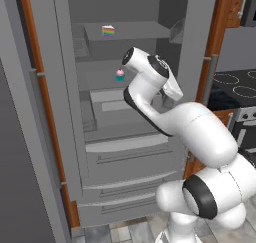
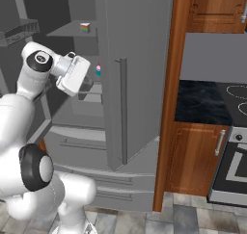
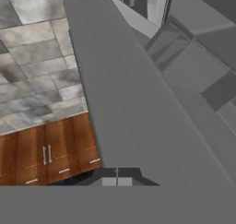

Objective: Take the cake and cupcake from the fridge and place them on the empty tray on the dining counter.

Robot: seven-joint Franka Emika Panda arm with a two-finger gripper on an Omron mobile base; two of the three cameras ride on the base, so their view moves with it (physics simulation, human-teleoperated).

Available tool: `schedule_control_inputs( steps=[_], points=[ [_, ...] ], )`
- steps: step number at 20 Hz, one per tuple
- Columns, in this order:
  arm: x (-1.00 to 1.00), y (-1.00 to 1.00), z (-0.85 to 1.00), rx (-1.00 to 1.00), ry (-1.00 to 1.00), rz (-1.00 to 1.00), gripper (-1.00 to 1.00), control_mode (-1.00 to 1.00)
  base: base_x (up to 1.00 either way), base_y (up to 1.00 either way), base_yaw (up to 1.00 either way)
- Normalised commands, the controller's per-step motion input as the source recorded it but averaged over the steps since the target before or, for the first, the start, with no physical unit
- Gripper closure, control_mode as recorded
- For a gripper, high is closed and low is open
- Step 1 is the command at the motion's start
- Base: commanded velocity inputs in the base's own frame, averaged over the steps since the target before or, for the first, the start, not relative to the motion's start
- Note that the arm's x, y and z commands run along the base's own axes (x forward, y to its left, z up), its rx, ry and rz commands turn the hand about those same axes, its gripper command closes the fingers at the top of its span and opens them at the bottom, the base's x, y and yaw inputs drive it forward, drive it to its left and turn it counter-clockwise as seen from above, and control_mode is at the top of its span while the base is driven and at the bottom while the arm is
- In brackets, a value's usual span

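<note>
A grey fridge [image 1: 125, 152] is seen standing open in a tiled kitchen. The cake [image 1: 108, 31] is left on the upper shelf [image 1: 130, 32], the cupcake [image 1: 120, 75] on a lower shelf to its right. The jaws are shut together on nothing, by the fridge's right door. Neither item is judged fetched yet; both transfers remain.

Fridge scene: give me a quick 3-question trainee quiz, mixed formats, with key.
1. True or false: the fridge stands open.
2. Which sits on the higher shelf? A) the cake B) the cupcake
3. Fill in: the gripper is ____ and holds nothing.

Key: 1 true. 2 A. 3 shut.
</note>
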Motion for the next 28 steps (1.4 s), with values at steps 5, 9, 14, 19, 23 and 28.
schedule_control_inputs(
  steps=[5, 9, 14, 19, 23, 28],
  points=[
    [0.34, 0.13, 0.0, -0.05, 0.05, 0.0, 1.0, -1.0, 0.0, 0.0, 0.0],
    [0.31, 0.03, 0.0, -0.04, 0.0, 0.0, 1.0, -1.0, 0.0, 0.0, 0.0],
    [0.38, 0.0, 0.0, -0.03, 0.02, 0.0, 1.0, -1.0, 0.0, 0.0, 0.0],
    [0.31, -0.02, -0.03, -0.03, 0.01, 0.0, 1.0, -1.0, 0.0, 0.0, 0.0],
    [0.3, -0.19, -0.16, -0.05, 0.06, -0.01, 1.0, -1.0, 0.0, 0.0, 0.0],
    [0.29, -0.2, -0.28, -0.04, 0.07, 0.0, 1.0, -1.0, 0.0, 0.0, 0.0]
  ],
)
